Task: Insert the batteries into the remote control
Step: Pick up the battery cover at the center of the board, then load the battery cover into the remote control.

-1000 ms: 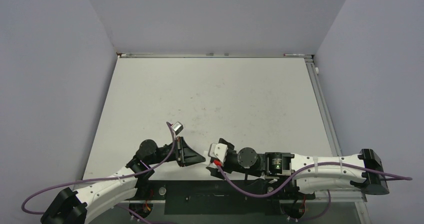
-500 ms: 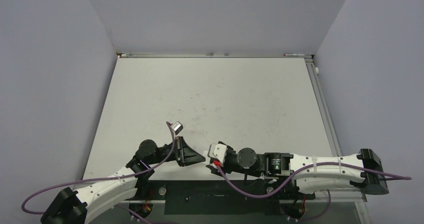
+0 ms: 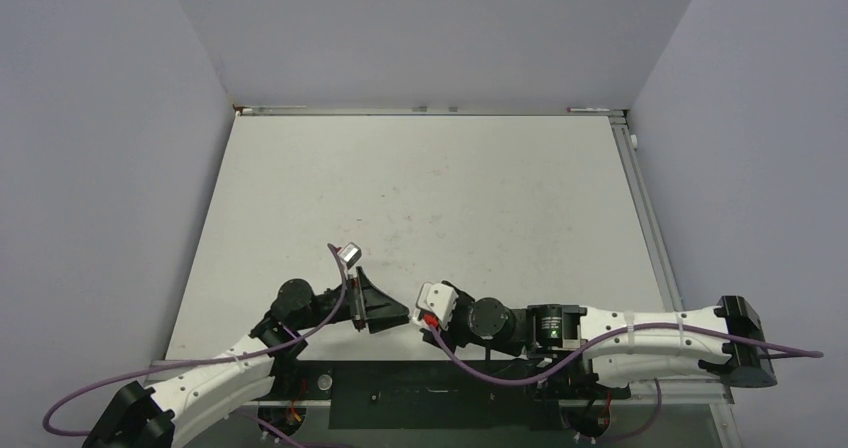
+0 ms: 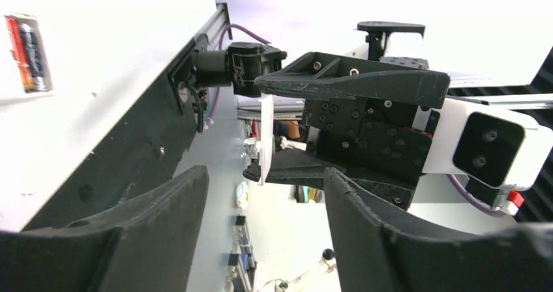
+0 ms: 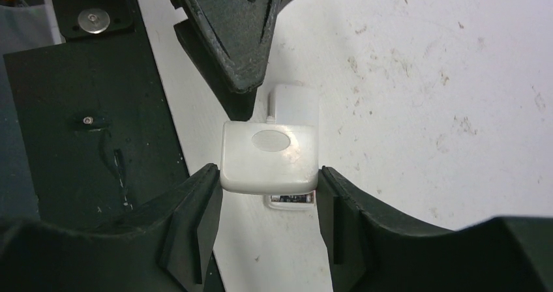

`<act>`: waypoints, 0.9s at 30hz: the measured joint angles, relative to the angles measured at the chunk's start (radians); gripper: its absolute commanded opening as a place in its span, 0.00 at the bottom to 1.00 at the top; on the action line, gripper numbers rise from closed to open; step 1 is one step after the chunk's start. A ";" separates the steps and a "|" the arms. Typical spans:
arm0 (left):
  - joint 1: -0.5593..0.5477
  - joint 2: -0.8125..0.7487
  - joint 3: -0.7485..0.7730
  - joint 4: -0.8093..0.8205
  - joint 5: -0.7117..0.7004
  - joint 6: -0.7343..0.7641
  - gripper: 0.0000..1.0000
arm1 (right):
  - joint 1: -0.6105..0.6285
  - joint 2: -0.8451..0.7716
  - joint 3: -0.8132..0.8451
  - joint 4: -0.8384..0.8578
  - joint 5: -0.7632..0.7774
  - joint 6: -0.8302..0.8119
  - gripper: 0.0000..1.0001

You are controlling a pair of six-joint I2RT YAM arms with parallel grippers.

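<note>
The remote control (image 4: 26,44) lies on the table with its back open, a dark battery (image 4: 30,47) in the bay beside a red strip. In the right wrist view the remote control (image 5: 293,103) lies under a thin white cover plate (image 5: 269,156), with the battery (image 5: 291,199) peeking out below. My right gripper (image 5: 267,175) is shut on that plate's two edges and holds it above the remote. My left gripper (image 4: 264,184) stands open with nothing between its fingers, facing the right gripper (image 3: 425,316) at the table's near edge. From above, the left gripper (image 3: 385,313) almost touches it.
A black base plate (image 5: 78,129) with screws runs along the near edge, just left of the remote. The white table (image 3: 420,188) stretches away behind, with a metal rail (image 3: 645,208) on its right side and grey walls around. Purple cables (image 3: 340,268) loop off both wrists.
My left gripper has edged slightly up and left. The right gripper has tightened a little and shifted slightly left.
</note>
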 measured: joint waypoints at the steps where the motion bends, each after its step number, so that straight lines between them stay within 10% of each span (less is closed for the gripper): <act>1: 0.008 -0.011 0.000 -0.018 -0.003 0.011 0.66 | 0.000 0.009 0.014 -0.025 0.008 0.011 0.09; 27: 0.115 -0.169 0.199 -0.881 -0.253 0.541 0.81 | -0.251 0.416 0.236 -0.451 -0.174 0.013 0.08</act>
